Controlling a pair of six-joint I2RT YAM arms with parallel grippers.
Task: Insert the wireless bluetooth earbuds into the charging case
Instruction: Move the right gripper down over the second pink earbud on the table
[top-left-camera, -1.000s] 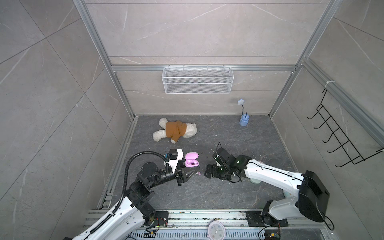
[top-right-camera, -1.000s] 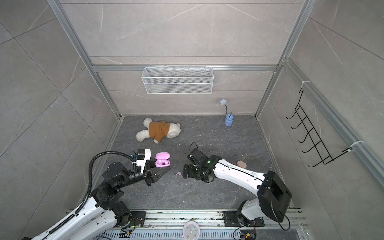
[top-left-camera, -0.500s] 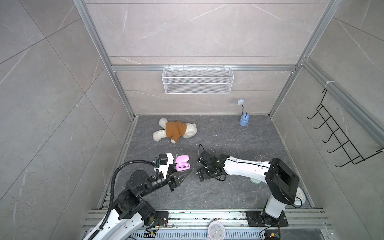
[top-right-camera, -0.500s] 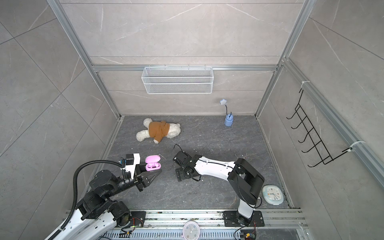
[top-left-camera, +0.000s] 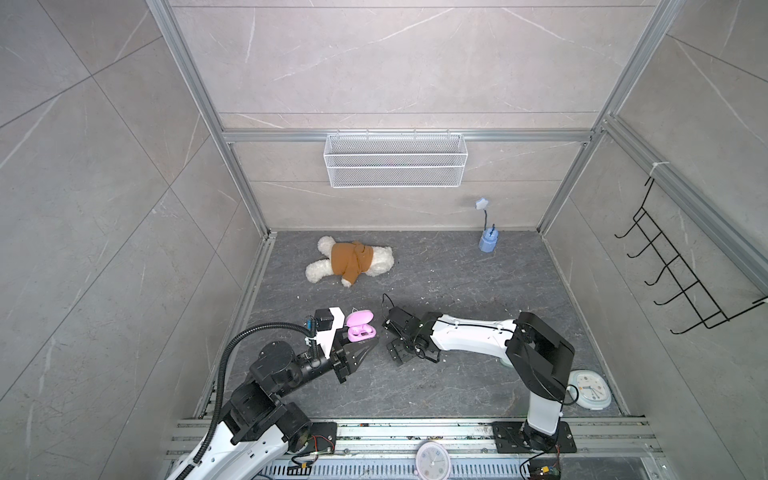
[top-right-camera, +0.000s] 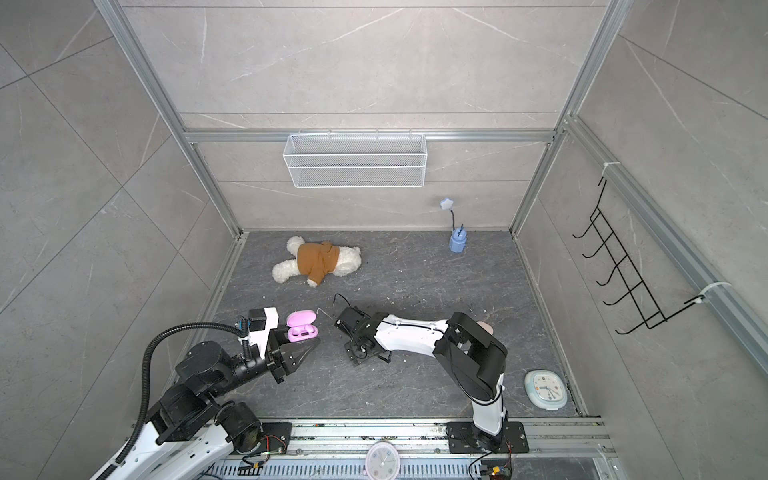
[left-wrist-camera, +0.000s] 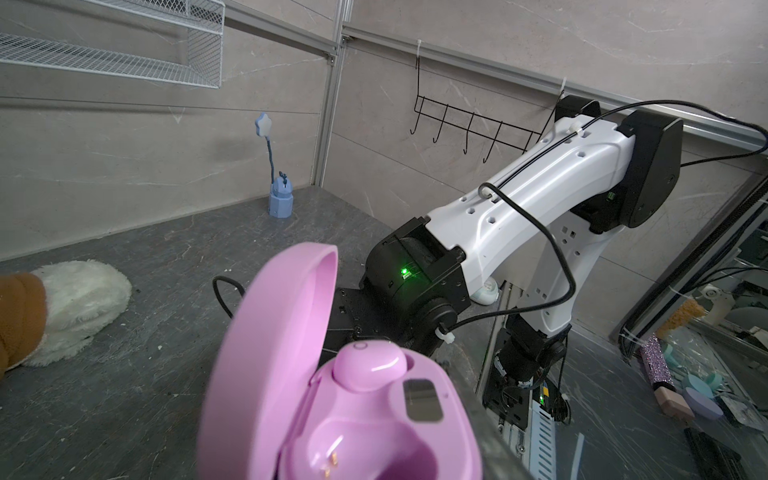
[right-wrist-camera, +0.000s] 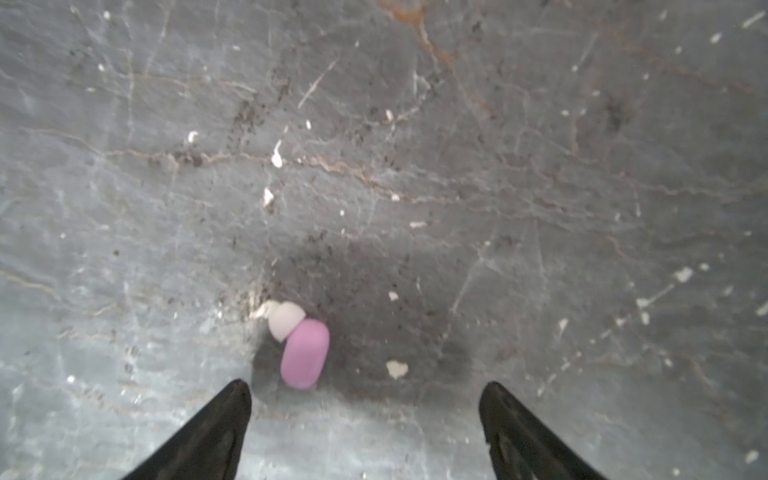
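Half done. My left claw (top-left-camera: 362, 347) is clenched on the open pink case (left-wrist-camera: 332, 415), near left, with the seated bud (left-wrist-camera: 370, 365) in place and the second socket (left-wrist-camera: 353, 451) empty. My right claw (right-wrist-camera: 368, 387), spread wide, hovers over the loose bud (right-wrist-camera: 304, 353) on the tabletop (right-wrist-camera: 498, 166), right of the case. No legible writing.

Overhead stereo pr; 2 wrist close-ups
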